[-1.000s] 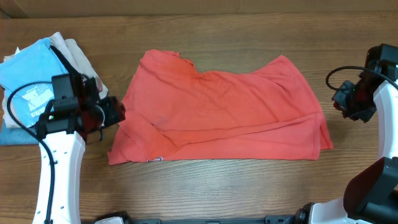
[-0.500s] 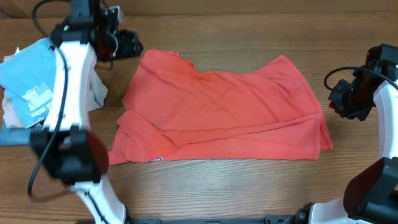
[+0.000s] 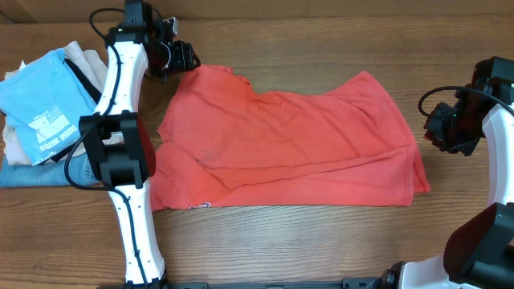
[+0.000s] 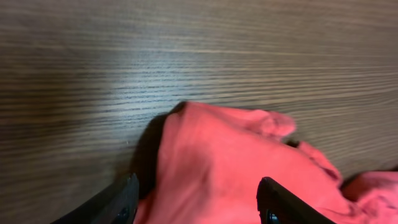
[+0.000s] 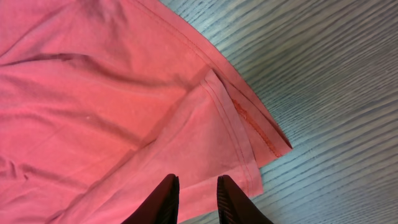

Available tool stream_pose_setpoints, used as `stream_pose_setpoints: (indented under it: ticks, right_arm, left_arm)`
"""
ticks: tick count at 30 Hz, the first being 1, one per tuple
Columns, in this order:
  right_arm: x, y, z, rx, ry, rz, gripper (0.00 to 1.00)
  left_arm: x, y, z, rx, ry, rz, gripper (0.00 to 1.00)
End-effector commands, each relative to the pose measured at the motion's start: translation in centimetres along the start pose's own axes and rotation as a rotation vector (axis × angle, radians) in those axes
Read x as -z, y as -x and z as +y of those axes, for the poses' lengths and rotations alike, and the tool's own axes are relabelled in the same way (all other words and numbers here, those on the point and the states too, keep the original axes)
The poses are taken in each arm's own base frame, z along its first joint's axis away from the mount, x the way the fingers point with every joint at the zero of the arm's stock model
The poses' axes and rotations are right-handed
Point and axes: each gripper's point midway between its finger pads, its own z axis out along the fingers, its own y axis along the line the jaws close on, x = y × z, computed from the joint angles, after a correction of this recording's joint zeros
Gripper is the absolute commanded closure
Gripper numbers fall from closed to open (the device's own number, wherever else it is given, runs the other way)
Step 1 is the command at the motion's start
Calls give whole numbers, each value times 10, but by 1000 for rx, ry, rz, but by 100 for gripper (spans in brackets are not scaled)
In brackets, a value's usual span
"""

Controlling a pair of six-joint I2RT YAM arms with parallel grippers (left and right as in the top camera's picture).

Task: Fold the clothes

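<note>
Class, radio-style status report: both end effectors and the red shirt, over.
Left end effector open over far-left corner of red cotton T-shirt. Right end effector narrowly open, empty, beside its right edge. Light blue folded shirt lies apart at left.

Left arm [image 3: 119, 88]: white links rise from the near edge of the table [image 3: 321, 36], bend at a dark elbow joint, then run on toward the far left corner. Wrist turned so the left gripper [image 3: 181, 58] points right, along the far edge. Wrist view: left gripper [image 4: 199, 205] low over the surface, jaws spread wide, both black fingers [image 4: 118, 202] clear of contact.

Right arm [image 3: 502, 140]: folded upright at the right edge, black cable looped off the wrist. Right gripper [image 3: 432, 130] faces left, toward the table's middle. Wrist view: right gripper [image 5: 194, 198] angled down, fingers [image 5: 166, 198] almost together, a thin gap left, nothing between.
</note>
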Motion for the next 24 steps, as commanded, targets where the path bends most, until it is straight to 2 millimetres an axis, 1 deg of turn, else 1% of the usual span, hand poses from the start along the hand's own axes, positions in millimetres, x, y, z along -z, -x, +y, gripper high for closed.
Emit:
stream_pose_setpoints:
  ticks: [1, 5, 7, 9, 13, 15, 16, 18, 20, 22, 24]
  right_arm:
    - [6, 5, 3, 4, 17, -26, 75]
    - [6, 5, 3, 4, 17, -24, 75]
    - [6, 5, 3, 5, 17, -24, 75]
    - [6, 5, 3, 4, 17, -24, 75]
    - [6, 5, 3, 5, 17, -26, 75]
    - [6, 5, 3, 4, 17, -26, 75]
    - [6, 5, 3, 5, 17, -26, 75]
    - [6, 7, 3, 6, 19, -33, 76]
    - [7, 11, 5, 10, 24, -49, 78]
    - [7, 13, 11, 59, 58, -59, 80]
    - [8, 15, 23, 115, 122, -65, 80]
  left_arm:
    - [-12, 4, -1, -18, -31, -7, 36]
    - [-26, 1, 5, -14, -31, 1, 37]
    - [-30, 2, 3, -20, -37, -1, 40]
    - [-32, 1, 0, -27, -40, 0, 48]
    - [-35, -2, -9, -40, -45, 11, 68]
    - [-36, -3, -10, -40, -46, 15, 72]
    - [-35, -3, -11, -39, -47, 14, 74]
    - [-30, -1, -14, -37, -64, 8, 76]
    - [-17, 7, -17, -7, -88, -11, 78]
    - [-4, 13, -21, 11, -116, -24, 81]
    - [7, 15, -19, 26, -114, -28, 84]
